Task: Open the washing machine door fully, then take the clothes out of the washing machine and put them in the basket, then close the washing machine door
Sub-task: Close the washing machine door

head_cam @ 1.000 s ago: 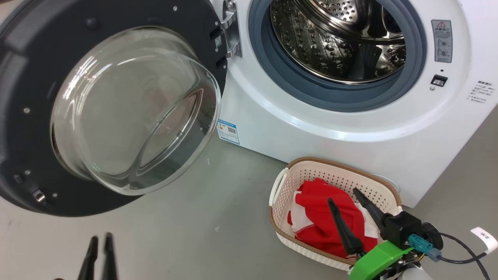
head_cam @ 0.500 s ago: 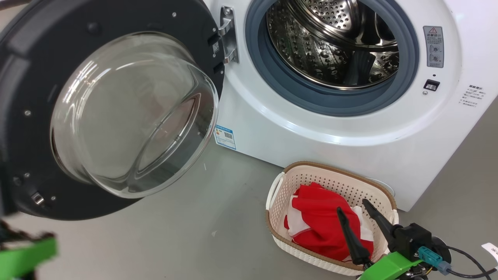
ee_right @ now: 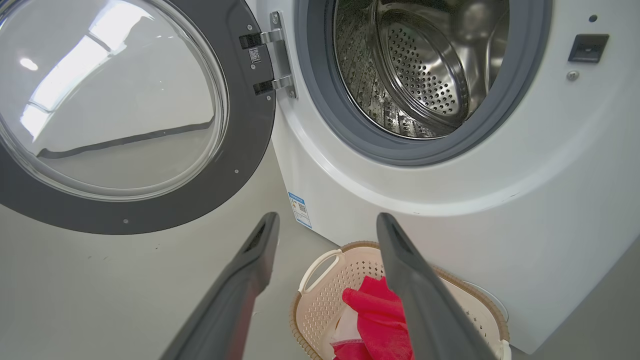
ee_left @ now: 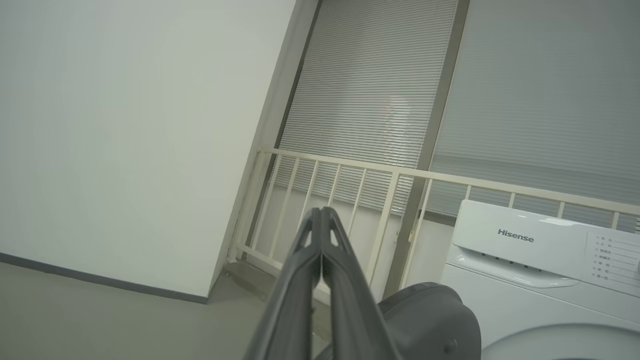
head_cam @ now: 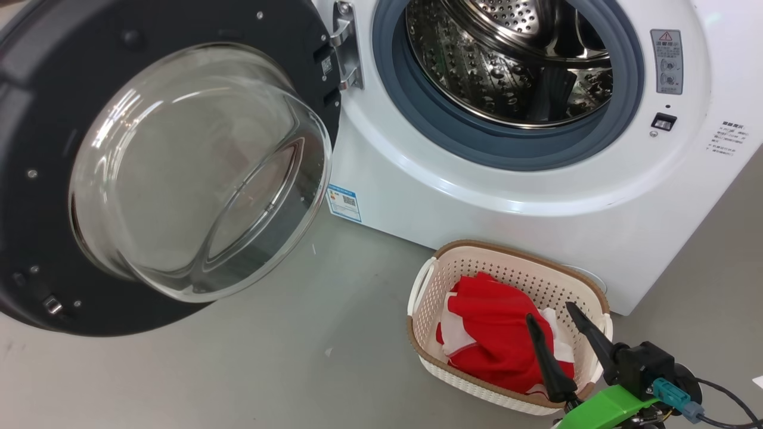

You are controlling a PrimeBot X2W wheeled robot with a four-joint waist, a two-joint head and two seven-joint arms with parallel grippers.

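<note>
Under the wide-spread, empty right gripper (head_cam: 549, 312), clothes (head_cam: 489, 339) lie in the basket (head_cam: 512, 251); left gripper (ee_left: 320, 212), fingers pressed together, should push the washing machine door (head_cam: 36, 89) at its outer rim, steadily, till latched.

Grey floor (head_cam: 238, 369), pale wall (ee_left: 125, 125) with dark skirting (ee_left: 100, 278), cream railing (ee_left: 350, 164), slatted blinds (ee_left: 370, 60) with a faint glow (ee_left: 400, 107), perhaps reflected light

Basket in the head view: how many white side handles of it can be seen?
2. The first handle is on the basket end nearer the washing machine door; the second handle is on the opposite end, partly behind the right gripper.
</note>
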